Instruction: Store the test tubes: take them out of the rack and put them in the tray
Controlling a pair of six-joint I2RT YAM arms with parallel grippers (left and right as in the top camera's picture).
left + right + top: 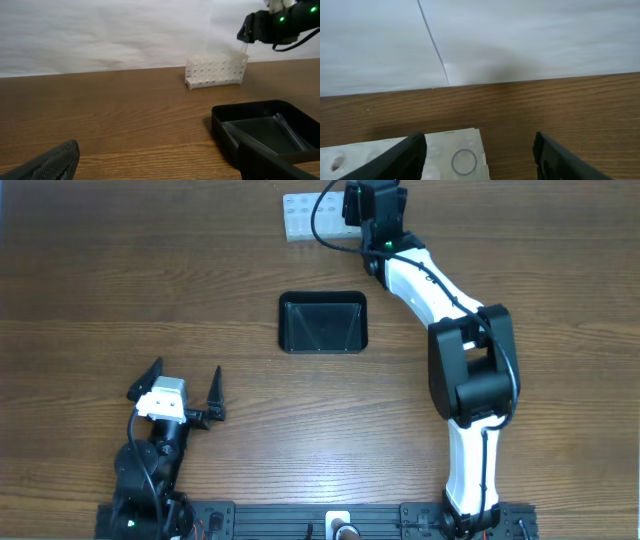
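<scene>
My right gripper [479, 141] hangs over the right end of the white rack [442, 146] at the far edge of the table [150, 270], with its fingers spread wide and nothing between them. The rack's end sits below and between my fingertips, nearer the one on the rack's side, and the round mouth of a test tube [464, 161] shows in a hole just under the gap. The black tray [283, 325] lies near the middle of the table, well apart from the rack and closer to my bases; at least one clear tube [286, 129] seems to lie in it. My left gripper [187, 372] is raised near its own base, fingers spread, holding nothing, well apart from both tray and rack.
</scene>
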